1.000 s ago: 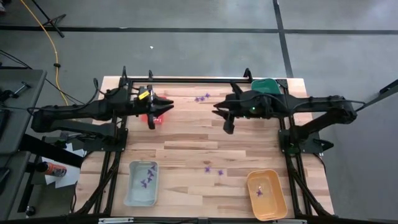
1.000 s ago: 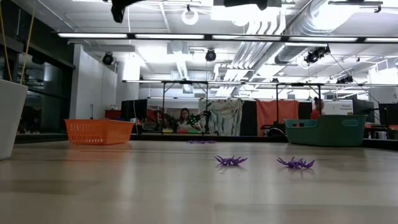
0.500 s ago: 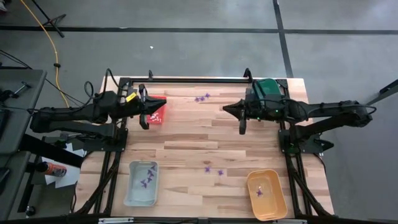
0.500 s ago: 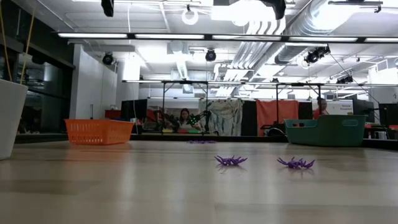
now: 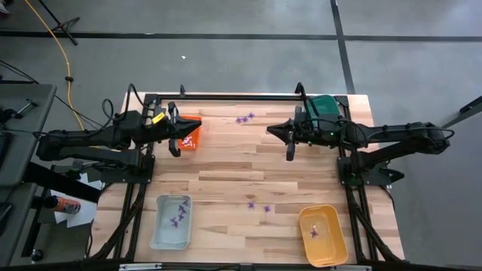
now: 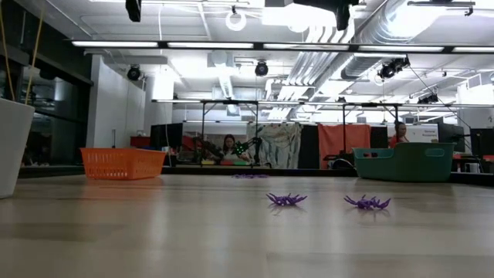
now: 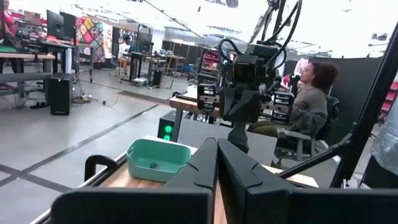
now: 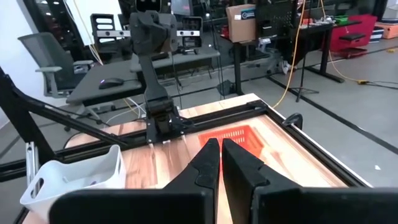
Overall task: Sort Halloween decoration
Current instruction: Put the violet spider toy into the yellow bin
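Decorations point(image 5: 257, 204), purple, lie scattered mid-table, with more by the far edge, seemingly some in trays. Left gripper point(image 5: 175, 150) and right gripper point(image 5: 289, 154) hang above, pinched closed, empty.

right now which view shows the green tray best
The left wrist view: the green tray sits whole and close, its inside showing. The high view has it partly under the right arm. The low view shows only its side wall, far off. The right wrist view doesn't show it.
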Action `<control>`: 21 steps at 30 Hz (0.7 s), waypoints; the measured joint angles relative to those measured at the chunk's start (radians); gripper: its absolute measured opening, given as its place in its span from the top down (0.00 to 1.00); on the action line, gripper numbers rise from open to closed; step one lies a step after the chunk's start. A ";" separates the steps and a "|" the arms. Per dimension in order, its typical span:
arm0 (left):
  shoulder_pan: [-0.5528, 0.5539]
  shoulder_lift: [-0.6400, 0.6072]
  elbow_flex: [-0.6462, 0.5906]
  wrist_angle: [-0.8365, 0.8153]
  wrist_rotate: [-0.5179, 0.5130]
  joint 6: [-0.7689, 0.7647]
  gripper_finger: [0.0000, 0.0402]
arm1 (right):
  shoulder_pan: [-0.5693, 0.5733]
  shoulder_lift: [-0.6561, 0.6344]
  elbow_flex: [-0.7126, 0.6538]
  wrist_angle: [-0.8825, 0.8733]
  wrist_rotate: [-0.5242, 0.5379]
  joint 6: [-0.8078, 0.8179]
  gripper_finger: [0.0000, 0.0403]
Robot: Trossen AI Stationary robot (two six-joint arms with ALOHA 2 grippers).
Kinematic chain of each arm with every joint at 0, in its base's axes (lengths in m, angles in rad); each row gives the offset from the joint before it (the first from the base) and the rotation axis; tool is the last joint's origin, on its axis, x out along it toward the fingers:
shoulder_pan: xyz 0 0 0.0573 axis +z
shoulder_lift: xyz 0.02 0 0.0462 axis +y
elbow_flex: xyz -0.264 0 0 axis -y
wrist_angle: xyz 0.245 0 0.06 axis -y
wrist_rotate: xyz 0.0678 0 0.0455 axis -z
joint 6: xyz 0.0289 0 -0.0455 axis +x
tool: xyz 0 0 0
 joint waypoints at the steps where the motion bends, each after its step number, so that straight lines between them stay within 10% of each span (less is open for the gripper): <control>1: 0.000 0.000 0.000 0.000 0.000 0.000 0.99 | 0.000 0.000 0.000 0.000 0.000 0.001 0.96; 21: 0.000 0.000 0.000 0.000 -0.066 0.002 0.99 | 0.000 0.046 0.002 -0.001 0.030 0.073 0.96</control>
